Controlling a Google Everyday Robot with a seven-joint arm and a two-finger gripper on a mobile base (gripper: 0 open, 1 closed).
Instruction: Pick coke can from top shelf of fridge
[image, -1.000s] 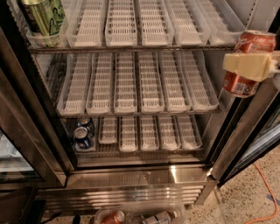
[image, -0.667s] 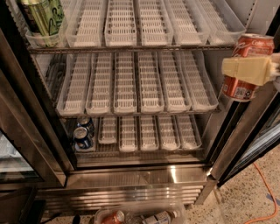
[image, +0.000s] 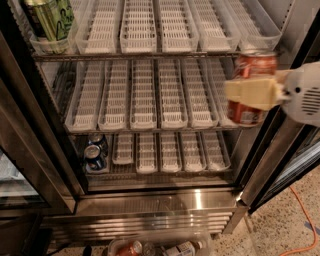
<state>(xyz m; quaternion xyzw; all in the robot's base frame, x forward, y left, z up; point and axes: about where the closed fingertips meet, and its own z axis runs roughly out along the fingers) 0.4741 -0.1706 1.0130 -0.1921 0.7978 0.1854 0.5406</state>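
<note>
One end effector (image: 250, 94) grips the coke can (image: 256, 65) before the fridge's (image: 150, 202) right side, off the top shelf (image: 140, 55).

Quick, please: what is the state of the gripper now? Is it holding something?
Gripper: closed on the coke can, holding it in front of the fridge, at the right side.

The gripper (image: 248, 93), at the right front of the fridge (image: 150, 202), clasps the coke can (image: 254, 65). Its near finger (image: 260, 94) hides the can's middle. The top edge crops the green can (image: 47, 20).
</note>
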